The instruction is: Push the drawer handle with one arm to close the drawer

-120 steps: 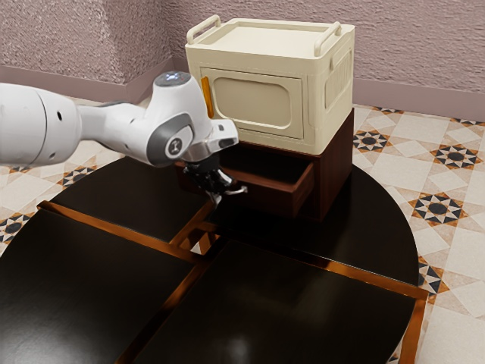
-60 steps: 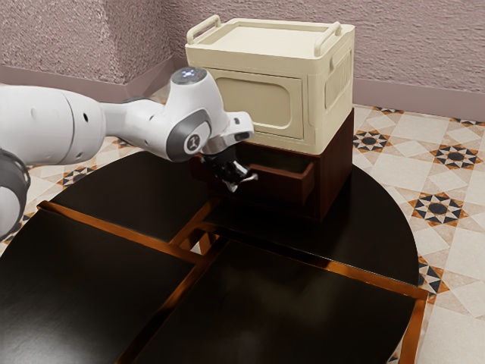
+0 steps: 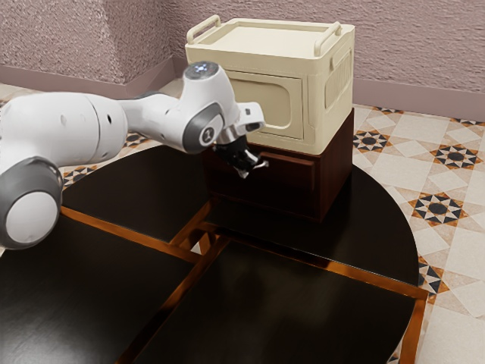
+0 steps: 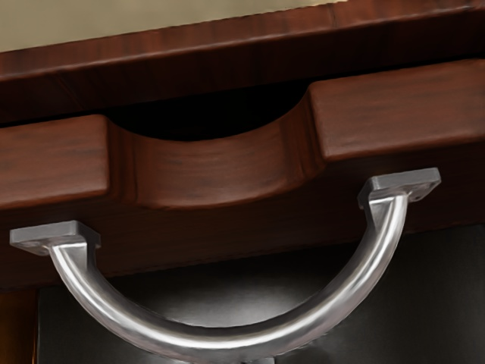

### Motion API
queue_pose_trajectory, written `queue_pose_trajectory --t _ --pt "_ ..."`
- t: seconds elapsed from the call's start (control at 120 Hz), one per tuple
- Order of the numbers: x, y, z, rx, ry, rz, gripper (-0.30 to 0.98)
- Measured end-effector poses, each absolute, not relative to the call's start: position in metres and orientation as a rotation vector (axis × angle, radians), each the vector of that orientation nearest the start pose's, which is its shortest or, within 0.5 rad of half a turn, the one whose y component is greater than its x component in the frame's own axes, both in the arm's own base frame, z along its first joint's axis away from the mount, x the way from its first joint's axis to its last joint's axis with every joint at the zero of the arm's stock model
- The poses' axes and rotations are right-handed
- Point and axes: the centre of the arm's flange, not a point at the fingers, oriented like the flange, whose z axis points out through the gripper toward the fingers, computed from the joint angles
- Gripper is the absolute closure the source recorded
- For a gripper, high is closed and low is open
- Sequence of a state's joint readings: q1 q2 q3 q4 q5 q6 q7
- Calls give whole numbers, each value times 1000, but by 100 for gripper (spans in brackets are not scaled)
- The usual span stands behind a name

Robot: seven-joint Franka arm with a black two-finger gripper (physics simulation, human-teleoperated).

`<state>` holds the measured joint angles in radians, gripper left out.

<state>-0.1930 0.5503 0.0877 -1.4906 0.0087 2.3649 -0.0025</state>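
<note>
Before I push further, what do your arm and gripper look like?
My arm has smooth, rounded white casings with grey joint covers. A grey disc with small bluish marks caps the wrist, and a dark emblem sits below it. My gripper is black.

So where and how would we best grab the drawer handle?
Probably the middle of the handle, coming straight at the drawer front, pinching above and below: the bar arcs outward, fixed at both ends, so its middle stands clearest.
</note>
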Motion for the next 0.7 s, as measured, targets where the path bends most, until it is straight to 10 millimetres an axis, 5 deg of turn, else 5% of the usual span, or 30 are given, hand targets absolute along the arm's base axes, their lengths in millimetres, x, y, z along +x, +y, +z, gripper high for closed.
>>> queue_pose_trajectory --t 0.475,0.542,0.608,0.7 --pt "747 -90 377 -3065 233 -532 83" --pt "736 -88 376 -3075 233 -501 79" --pt "678 -93 421 -3100 236 -474 79" --pt "587 -95 559 -3123 258 -594 60"
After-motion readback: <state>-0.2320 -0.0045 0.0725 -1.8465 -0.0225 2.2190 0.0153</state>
